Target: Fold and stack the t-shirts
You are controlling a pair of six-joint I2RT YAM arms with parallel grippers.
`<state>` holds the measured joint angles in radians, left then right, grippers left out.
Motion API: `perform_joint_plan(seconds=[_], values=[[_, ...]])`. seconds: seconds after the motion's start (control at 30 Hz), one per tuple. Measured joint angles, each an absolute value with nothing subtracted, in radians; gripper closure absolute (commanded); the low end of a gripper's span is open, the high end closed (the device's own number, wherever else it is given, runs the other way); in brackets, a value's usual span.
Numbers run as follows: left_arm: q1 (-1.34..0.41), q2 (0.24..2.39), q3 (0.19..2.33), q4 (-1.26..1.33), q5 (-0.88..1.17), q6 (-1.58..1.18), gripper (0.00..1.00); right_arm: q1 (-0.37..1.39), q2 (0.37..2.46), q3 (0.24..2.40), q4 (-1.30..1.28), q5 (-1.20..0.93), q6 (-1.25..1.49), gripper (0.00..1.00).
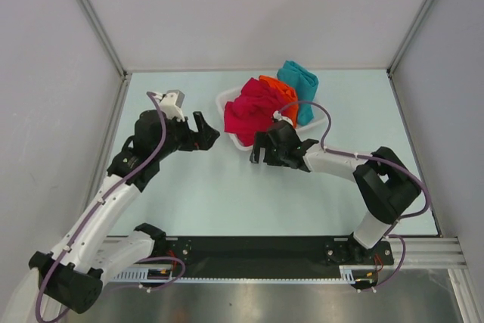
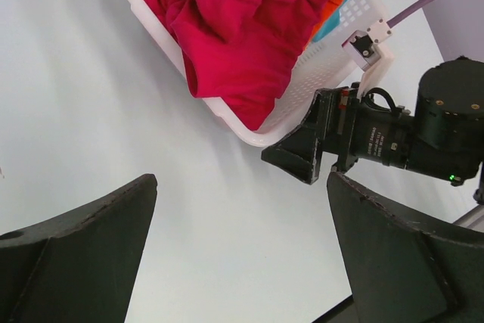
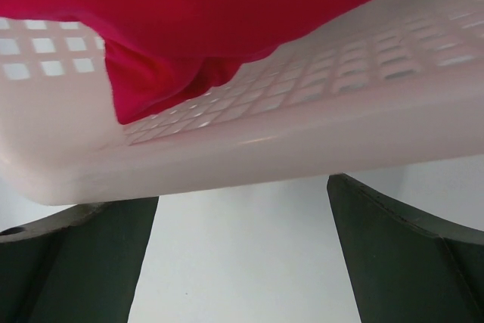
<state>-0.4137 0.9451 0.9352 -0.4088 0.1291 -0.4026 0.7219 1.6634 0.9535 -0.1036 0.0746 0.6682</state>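
Note:
A crimson red t-shirt [image 1: 252, 111] lies crumpled on top of the white basket [image 1: 227, 99], hanging over its left rim. A bright orange t-shirt [image 1: 281, 91] and a teal blue t-shirt [image 1: 299, 81] lie behind it. My left gripper [image 1: 206, 132] is open and empty, just left of the basket. My right gripper [image 1: 259, 150] is open and empty, right at the basket's near rim. The left wrist view shows the red shirt [image 2: 242, 28], the basket [image 2: 257, 130] and the right gripper [image 2: 302, 153]. The right wrist view shows the basket wall [image 3: 302, 134] close above the open jaws, with red cloth [image 3: 197, 13] behind it.
Grey walls close in the pale table [image 1: 227, 194] at the back and on both sides. A black rail [image 1: 265, 251] with the arm bases runs along the near edge.

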Motion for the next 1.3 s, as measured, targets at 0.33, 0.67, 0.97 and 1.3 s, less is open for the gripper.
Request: perform_joint_plan(seconds=[0.33,0.67,0.97,1.3], values=[[-0.315,0.894,0.875,-0.400,0.208,-0.439,0.00,0.663,1.711,0.992,-0.106,0.039,0.652,0.00],[-0.300,0.895,0.846,-0.392,0.245,-0.446,0.00,0.604,1.711,0.997,-0.105,0.038,0.631,0.31],[-0.287,0.894,0.843,-0.391,0.250,-0.445,0.00,0.530,1.707,0.975,-0.073,0.051,0.673,1.00],[-0.273,0.879,0.831,-0.391,0.262,-0.445,0.01,0.526,1.599,0.929,-0.080,0.172,0.680,0.74]])
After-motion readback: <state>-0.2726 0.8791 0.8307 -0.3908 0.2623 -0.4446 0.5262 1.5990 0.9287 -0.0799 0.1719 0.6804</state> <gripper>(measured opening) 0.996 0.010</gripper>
